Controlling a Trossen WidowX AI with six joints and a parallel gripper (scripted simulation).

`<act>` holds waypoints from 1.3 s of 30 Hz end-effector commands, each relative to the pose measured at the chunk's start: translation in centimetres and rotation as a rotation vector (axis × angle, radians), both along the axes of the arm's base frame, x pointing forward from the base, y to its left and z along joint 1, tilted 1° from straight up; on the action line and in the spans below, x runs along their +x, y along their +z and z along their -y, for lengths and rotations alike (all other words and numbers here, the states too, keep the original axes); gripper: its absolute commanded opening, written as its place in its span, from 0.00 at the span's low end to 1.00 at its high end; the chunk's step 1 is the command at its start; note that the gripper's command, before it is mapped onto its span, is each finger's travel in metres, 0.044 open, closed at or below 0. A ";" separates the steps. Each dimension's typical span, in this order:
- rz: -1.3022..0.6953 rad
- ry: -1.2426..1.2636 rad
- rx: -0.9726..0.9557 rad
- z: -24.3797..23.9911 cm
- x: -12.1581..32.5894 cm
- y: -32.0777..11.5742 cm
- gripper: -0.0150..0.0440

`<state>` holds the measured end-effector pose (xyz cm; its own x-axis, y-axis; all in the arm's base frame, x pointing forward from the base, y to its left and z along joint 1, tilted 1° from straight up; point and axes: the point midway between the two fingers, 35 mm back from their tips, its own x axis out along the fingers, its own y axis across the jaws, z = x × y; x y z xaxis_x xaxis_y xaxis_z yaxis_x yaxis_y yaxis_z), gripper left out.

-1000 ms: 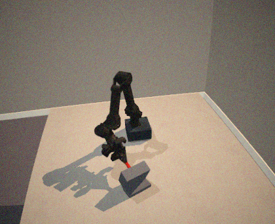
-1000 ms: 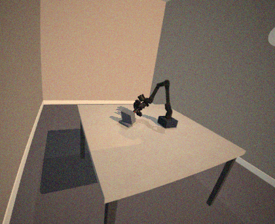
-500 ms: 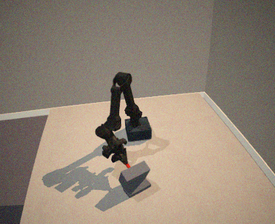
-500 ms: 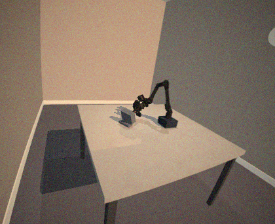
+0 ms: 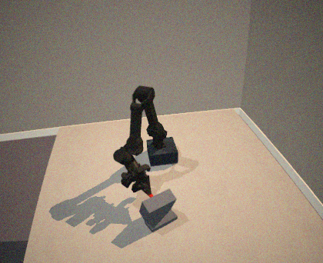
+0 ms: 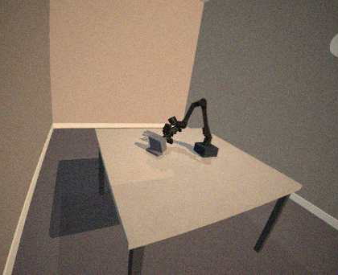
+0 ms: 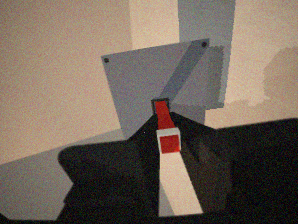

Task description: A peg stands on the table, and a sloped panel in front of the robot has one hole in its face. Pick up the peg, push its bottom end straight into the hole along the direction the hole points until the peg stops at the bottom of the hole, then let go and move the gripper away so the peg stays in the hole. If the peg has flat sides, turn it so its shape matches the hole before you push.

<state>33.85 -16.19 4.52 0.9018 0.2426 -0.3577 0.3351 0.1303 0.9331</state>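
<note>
At left over the bench (image 5: 224, 161) (image 6: 195, 193), the hand (image 5: 143, 184) (image 6: 170, 137) (image 7: 163, 117) grips a red peg (image 5: 151, 196) (image 7: 164, 119) at a slant, apparently to match the hole (image 7: 153, 107) where its far end sits, in the gray panel (image 5: 158, 201) (image 6: 158, 144) (image 7: 140, 82).

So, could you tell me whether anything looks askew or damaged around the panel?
Nothing stands out: the panel slopes by design, and the gripper holds the red peg at its hole.
</note>
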 end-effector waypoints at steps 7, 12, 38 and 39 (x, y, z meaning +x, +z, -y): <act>-0.001 -0.004 0.003 -0.1 0.6 -0.3 0.25; -0.001 -0.004 0.003 -0.2 0.9 -0.4 0.25; -0.002 0.000 0.002 -0.3 1.2 -0.5 0.48; -0.002 0.000 0.002 -0.3 1.2 -0.5 0.52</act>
